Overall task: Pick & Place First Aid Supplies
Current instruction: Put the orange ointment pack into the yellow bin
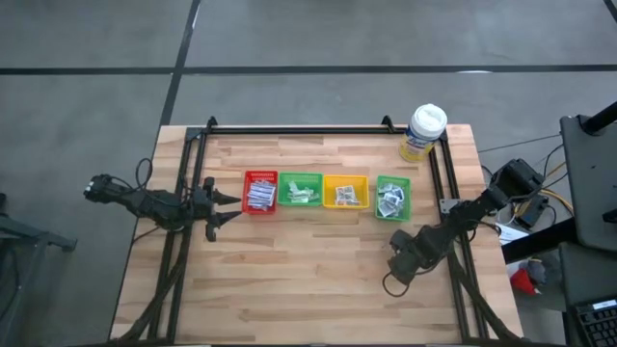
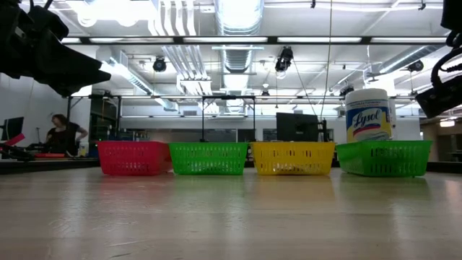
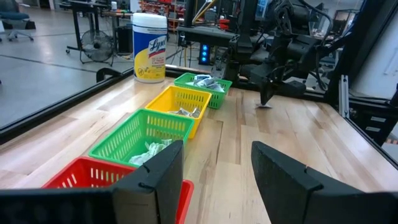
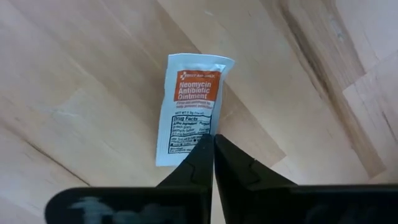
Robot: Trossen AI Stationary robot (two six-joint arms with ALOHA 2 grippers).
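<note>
A: Start from the left. What is the left gripper [image 1: 234, 208] doing?

B: Waiting. It hangs just left of the red tray [image 1: 260, 192], fingers about half open and nothing between them. From its wrist camera you look down the whole row: red tray, green tray [image 3: 144, 132], yellow tray [image 3: 180, 102], then a second green tray [image 3: 203, 87] with the tub [image 3: 150, 47] behind it.

A: And the supplies?

B: Most already lie in the four trays. Strips in the red tray, sachets and packets in the others. One packet [image 4: 189, 106] is out on the bare table, on the near side of the right-hand green tray [image 1: 392, 198], a little to its right.

A: That is where the right gripper [image 1: 400, 267] is?

B: Yes. Its wrist camera shows an antibiotic ointment packet lying flat on the wood, and the right gripper's fingers pinched together at the packet's lower edge. They look shut over that edge, though I cannot see whether the paper is truly caught between the tips or only touched.

A: So which step is this?

B: The pick, I judge: a grasp just made on the loose packet, not yet lifted.

A: What does the next move call for?

B: A slow, straight lift to test the hold. A flat packet pinched by one edge may slip or swing. If it holds, carry it over to its tray in the row and release low over it.
</note>
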